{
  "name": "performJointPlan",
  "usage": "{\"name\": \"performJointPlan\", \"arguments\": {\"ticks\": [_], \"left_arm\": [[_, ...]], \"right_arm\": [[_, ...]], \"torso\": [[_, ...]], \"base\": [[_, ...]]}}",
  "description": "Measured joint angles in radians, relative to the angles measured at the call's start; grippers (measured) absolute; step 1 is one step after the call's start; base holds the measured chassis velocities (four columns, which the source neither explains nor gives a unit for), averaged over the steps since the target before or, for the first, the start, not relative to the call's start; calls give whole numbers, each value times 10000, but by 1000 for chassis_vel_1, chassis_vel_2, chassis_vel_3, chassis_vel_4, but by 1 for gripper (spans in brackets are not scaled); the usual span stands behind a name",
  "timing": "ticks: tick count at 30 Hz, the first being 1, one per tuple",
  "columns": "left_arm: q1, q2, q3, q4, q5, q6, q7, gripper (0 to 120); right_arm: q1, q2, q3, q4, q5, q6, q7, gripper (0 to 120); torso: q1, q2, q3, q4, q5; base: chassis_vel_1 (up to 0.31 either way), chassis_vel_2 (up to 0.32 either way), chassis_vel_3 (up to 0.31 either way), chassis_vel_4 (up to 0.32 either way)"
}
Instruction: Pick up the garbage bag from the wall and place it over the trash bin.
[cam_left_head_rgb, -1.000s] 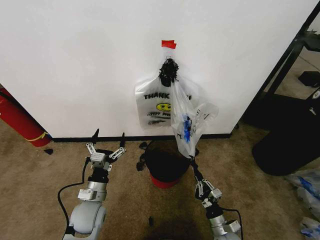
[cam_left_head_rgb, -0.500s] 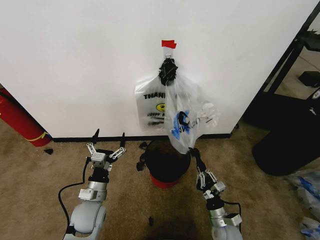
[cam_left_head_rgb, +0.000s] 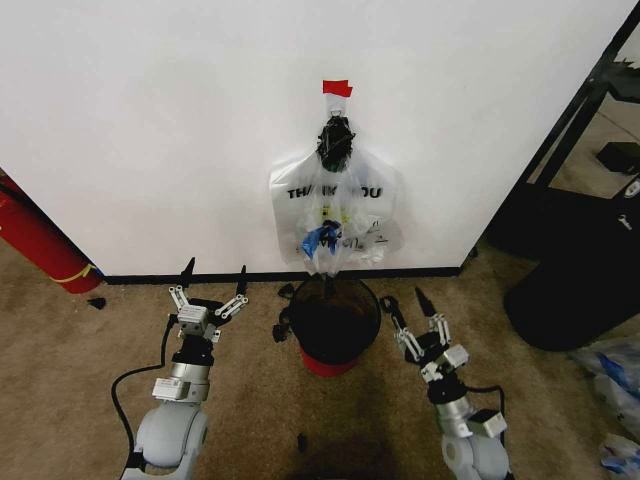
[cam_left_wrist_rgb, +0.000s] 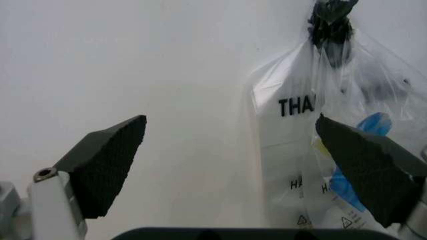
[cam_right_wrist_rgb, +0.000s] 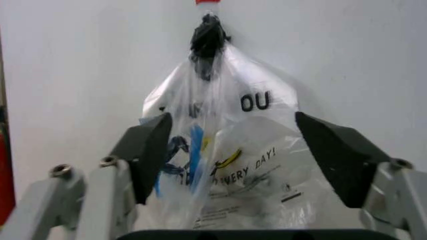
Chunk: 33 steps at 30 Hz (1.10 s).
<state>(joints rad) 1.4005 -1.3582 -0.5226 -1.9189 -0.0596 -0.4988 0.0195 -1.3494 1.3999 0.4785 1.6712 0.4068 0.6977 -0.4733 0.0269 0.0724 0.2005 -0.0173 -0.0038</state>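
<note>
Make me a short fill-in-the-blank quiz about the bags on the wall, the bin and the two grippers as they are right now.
1. The garbage bag hangs on the wall directly above the ____.
2. Both the left gripper and the right gripper are ____.
3. The smooth white bag behind it reads THANK ____.

Missing words: trash bin; open; YOU

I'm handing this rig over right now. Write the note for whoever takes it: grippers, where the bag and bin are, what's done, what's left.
Left gripper: open, holding nothing, low to the left of the trash bin.
Right gripper: open, holding nothing, low to the right of the bin.
Garbage bag: hanging on the wall from a bunched black plastic top under red tape, in front of the white THANK YOU bag, directly above the bin.
Trash bin: on the carpet against the wall, unlined.
Done: nothing.
Left: grasp the bag, take it off the wall, fit it over the bin.
</note>
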Motion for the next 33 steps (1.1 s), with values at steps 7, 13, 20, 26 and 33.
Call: {"name": "performJointPlan", "arguments": {"ticks": [7,13,20,26,33], "left_arm": [[12,24,-82,37,24,-21,-8,100],[-97,1,-147,351,52,-58,-60,100],[-441,-49,-151,889,82,-9,-157,100],[-633,-86,-152,1277,77,15,-208,100],[-748,-69,-159,1508,46,11,-297,100]], "right_arm": [[1326,-84,-652,-667,-545,-294,-82,98],[3003,-110,-1218,-1947,-1474,-300,-260,100],[4808,-80,-1430,-3465,-4127,-207,162,100],[5867,-297,-1901,-3884,-5383,-430,703,100],[6733,-470,-2187,-4129,-6290,-617,54,100]], "torso": [[0,0,0,0,0],[0,-1,1,2,-1],[1,-1,2,0,-2],[1,-1,1,-1,-2],[1,-1,1,1,0]], "base": [[0,0,0,0],[0,0,0,0],[0,0,0,0],[0,0,0,0],[0,0,0,0]]}}
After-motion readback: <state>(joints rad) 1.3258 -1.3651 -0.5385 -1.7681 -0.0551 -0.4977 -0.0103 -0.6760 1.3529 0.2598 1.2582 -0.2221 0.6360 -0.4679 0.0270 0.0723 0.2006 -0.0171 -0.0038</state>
